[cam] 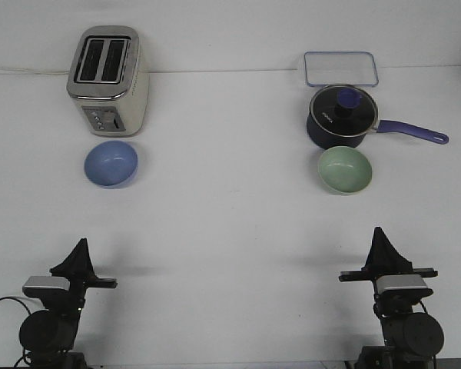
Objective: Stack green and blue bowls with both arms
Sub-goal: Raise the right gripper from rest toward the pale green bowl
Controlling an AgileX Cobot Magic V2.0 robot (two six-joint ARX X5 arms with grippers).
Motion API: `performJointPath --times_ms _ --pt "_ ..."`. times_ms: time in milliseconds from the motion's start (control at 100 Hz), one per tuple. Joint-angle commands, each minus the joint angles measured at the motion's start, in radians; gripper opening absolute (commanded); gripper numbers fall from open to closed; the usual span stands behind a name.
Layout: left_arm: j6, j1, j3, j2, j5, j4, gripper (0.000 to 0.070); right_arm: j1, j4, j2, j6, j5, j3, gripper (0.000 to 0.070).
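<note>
The periwinkle blue bowl (111,164) sits upright on the white table at the left, just in front of the toaster. The pale green bowl (344,169) sits upright at the right, just in front of the saucepan. The two bowls are far apart. My left gripper (81,244) rests low near the front left edge, well short of the blue bowl. Its fingers meet in a point and hold nothing. My right gripper (379,233) is moving near the front right edge, short of the green bowl, fingers likewise together and empty.
A silver two-slot toaster (107,81) stands at the back left. A dark navy saucepan (339,117) with a glass lid has its handle (415,132) pointing right. A clear rectangular container (342,69) lies behind it. A white cord (23,71) runs along the back left.
</note>
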Motion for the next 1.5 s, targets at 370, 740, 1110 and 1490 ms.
performJointPath --times_ms 370,740,1110,1490 --pt "0.011 0.0 -0.019 -0.001 -0.003 0.013 0.0011 -0.001 -0.44 0.272 0.012 0.003 0.44 0.0" --pt "0.011 0.0 -0.019 -0.001 -0.003 0.013 0.0011 -0.001 -0.862 0.652 0.011 0.003 0.795 0.0" --pt "0.011 0.0 -0.019 -0.001 -0.003 0.013 0.0011 -0.001 -0.933 0.805 0.012 0.002 0.824 0.0" --pt "0.011 0.0 -0.019 -0.001 -0.003 0.013 0.0011 -0.001 -0.951 0.803 0.011 0.002 0.824 0.0434"
